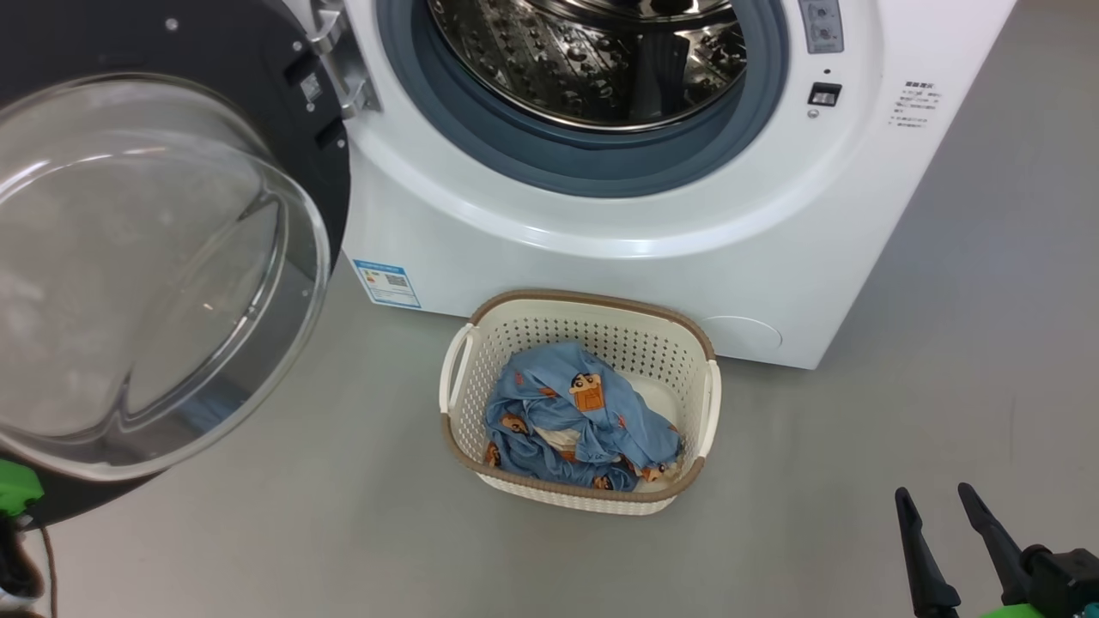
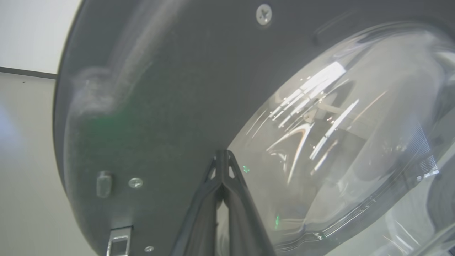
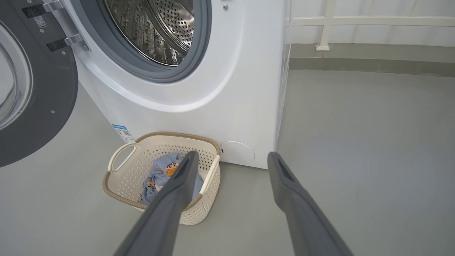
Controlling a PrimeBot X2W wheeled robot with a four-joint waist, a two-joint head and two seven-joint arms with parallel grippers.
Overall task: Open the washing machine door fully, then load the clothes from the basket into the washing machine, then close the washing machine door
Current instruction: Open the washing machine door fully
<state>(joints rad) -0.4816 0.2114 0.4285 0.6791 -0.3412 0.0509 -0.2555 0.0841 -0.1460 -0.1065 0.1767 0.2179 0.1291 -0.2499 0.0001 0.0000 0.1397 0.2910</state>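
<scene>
My left gripper (image 2: pixel 222 156) was closed, its two fingers pressed together with nothing between them, and their tips pointed at the inner face of the door (image 2: pixel 160 106), where the dark frame met the glass bowl; whether they touched it could not be told. My right gripper (image 1: pixel 934 493) hung low at my right over the bare floor (image 1: pixel 944 360), its fingers spread wide and holding nothing. In the right wrist view the same fingers framed the near right corner of the basket (image 3: pixel 177 134) without reaching it. The door (image 1: pixel 146 275) stood swung out on its hinge at my left, its glass bowl facing me, well clear of the opening. The basket (image 1: pixel 592 298) sat on the floor just in front of the washer (image 1: pixel 601 240), below the opening and to the right of the blue label (image 1: pixel 386 283). The clothes (image 1: pixel 575 421) lay crumpled inside the basket, blue cloth over a little white. Beyond them, the grey gasket (image 1: pixel 592 163) ringed the steel drum (image 1: pixel 592 60), and no cloth showed in the part of it in view.
</scene>
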